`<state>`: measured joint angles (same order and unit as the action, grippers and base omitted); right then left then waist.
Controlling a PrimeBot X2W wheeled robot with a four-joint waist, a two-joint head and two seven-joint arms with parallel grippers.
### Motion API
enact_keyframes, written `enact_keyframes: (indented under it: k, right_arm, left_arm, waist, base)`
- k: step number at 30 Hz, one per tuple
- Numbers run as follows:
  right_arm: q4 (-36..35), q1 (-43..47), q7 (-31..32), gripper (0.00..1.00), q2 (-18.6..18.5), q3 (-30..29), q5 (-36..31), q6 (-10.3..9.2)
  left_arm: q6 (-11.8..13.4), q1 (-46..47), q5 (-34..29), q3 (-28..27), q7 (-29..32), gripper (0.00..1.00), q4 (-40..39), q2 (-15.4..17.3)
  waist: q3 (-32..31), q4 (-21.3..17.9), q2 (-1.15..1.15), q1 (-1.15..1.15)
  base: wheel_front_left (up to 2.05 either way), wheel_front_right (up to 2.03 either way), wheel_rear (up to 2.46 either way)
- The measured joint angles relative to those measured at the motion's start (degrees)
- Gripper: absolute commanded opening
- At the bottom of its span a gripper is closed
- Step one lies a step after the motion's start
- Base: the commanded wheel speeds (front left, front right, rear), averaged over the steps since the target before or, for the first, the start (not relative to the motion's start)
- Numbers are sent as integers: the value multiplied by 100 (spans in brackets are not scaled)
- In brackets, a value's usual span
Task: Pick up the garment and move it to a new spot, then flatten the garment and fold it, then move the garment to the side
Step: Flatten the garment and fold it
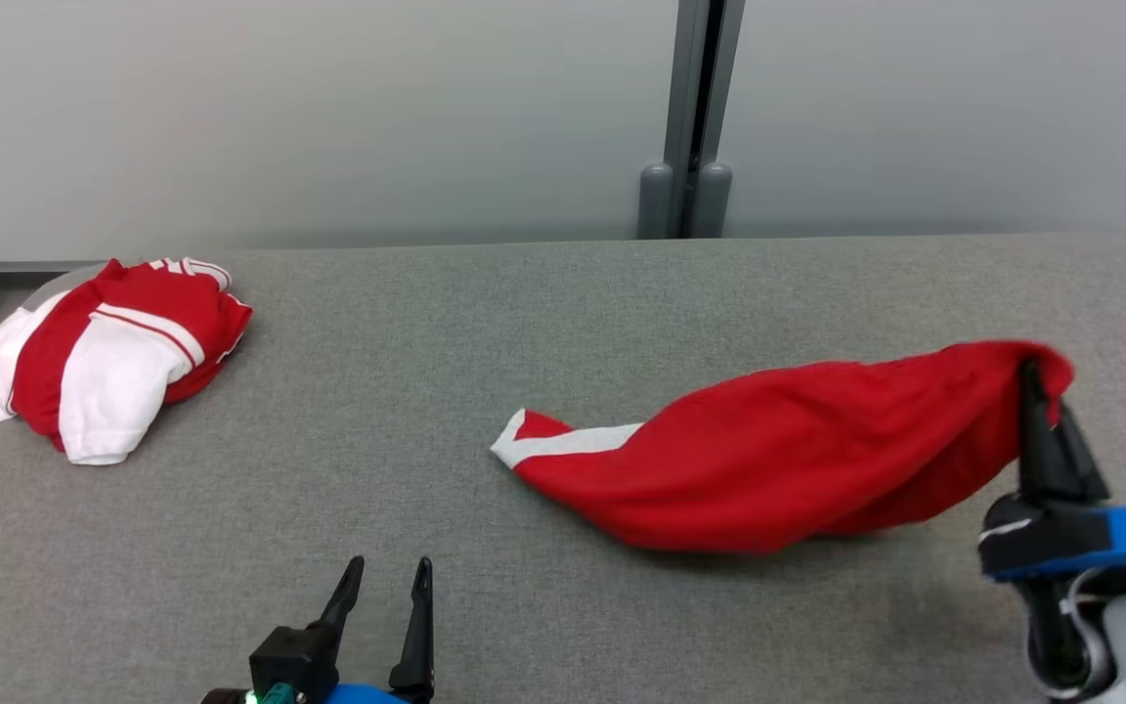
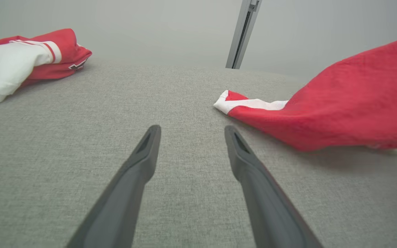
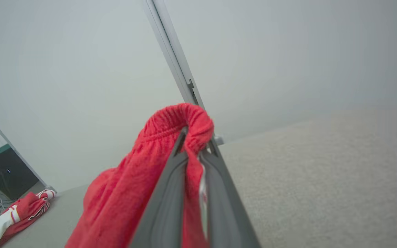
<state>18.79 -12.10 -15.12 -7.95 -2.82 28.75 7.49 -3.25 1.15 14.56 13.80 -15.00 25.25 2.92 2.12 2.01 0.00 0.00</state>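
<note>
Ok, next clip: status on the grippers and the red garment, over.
Right gripper shut on red garment, waistband end lifted, far end on the table. Left gripper open, empty. Second red-and-white garment far left, well apart.

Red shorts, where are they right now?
In the head view the red shorts lie right of centre on the table, waistband lifted by the right gripper, far from the bundled garment at left.

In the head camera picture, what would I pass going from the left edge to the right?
Red-and-white garment → open left gripper → red garment, its right end lifted → right gripper, shut on that end.
</note>
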Motion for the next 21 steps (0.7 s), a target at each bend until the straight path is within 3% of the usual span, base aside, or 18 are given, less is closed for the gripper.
enact_keyframes:
  k: [6, 7, 10, 17, 18, 19, 20, 21]
  right_arm:
    - [-304, -856, -2, 0, -616, -425, -211, 0]
    - [-471, -1435, -1, 0, -657, -428, -477, 0]
    - [-558, -1720, -1, 0, -552, -245, -683, 0]
    - [-364, -1638, 25, 0, 252, 1209, -1440, 0]
    - [-207, -1481, 25, 9, 358, 1446, -1441, 0]
    - [-47, -1311, 24, 63, 410, 1735, -1441, 0]
    - [119, -1163, 24, 100, 438, 2083, -1415, 0]
    - [280, -1029, 25, 100, 469, 2421, -1273, 0]
  left_arm:
    - [-66, -9, 146, 110, 0, 100, 136, 0]
    - [-64, 3, 170, 138, 0, 100, 169, -1]
    - [-59, 21, 187, 154, 0, 100, 178, -1]
    - [-27, 40, 189, 146, 0, 100, 151, -1]
    - [-27, 51, 171, 146, 0, 100, 147, -1]
    - [-27, 69, 166, 142, 1, 100, 153, -2]
    - [-27, 89, 165, 142, 1, 100, 155, -2]
    - [-26, 104, 165, 137, 0, 100, 158, -1]
  waist:
    - [-94, -61, 0, 0]
    - [-87, -26, 0, 0]
    - [-72, 24, 0, -1]
    - [25, 304, 0, -1]
    - [52, 349, 0, -1]
    - [73, 398, 0, 0]
    - [91, 449, 0, 0]
    - [111, 497, 0, 0]
  base:
    - [0, 0, 0]
    - [0, 0, 0]
    - [0, 0, 0]
    - [0, 0, 0]
    - [0, 0, 0]
    - [0, 0, 0]
    - [0, 0, 0]
    - [0, 0, 0]
